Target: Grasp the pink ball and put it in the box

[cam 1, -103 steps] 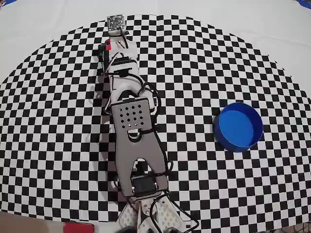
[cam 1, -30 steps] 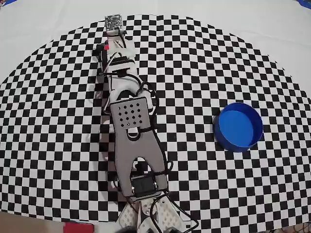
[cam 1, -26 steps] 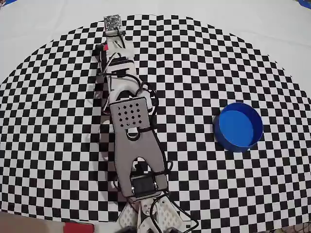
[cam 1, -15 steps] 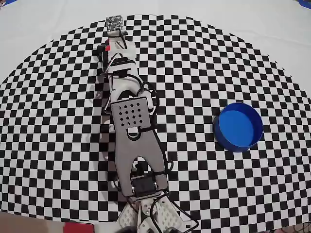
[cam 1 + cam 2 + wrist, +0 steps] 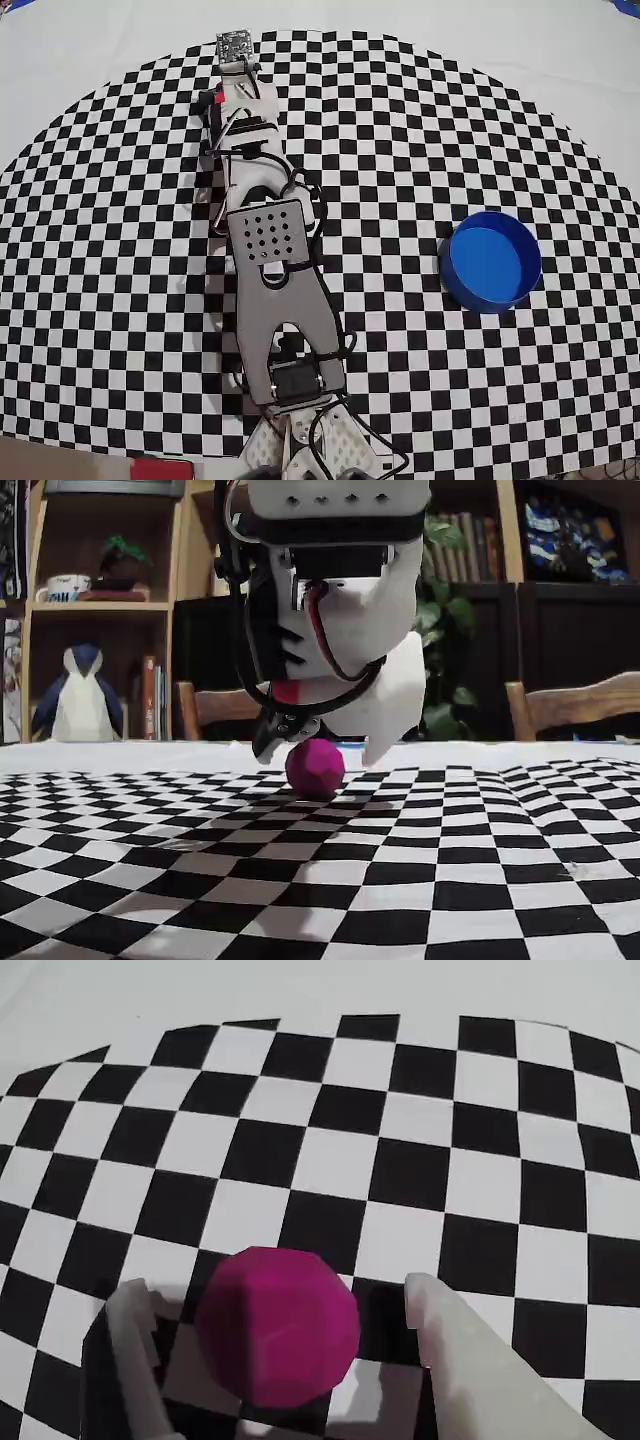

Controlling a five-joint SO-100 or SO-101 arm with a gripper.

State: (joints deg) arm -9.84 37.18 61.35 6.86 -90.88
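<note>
In the wrist view the ball sits between my two fingers, which stand spread with a gap on each side, touching nothing. It rests on the checkered cloth, and the fixed view shows it on the surface right under my gripper. I judge it light, hard and smooth with faint facets, so it could squirt out or roll if pinched off-centre; I should close across its widest middle, at 9 and 3 o'clock. Farther off, in the overhead view, the box lies well apart at about 4 o'clock from my gripper's end, empty.
</note>
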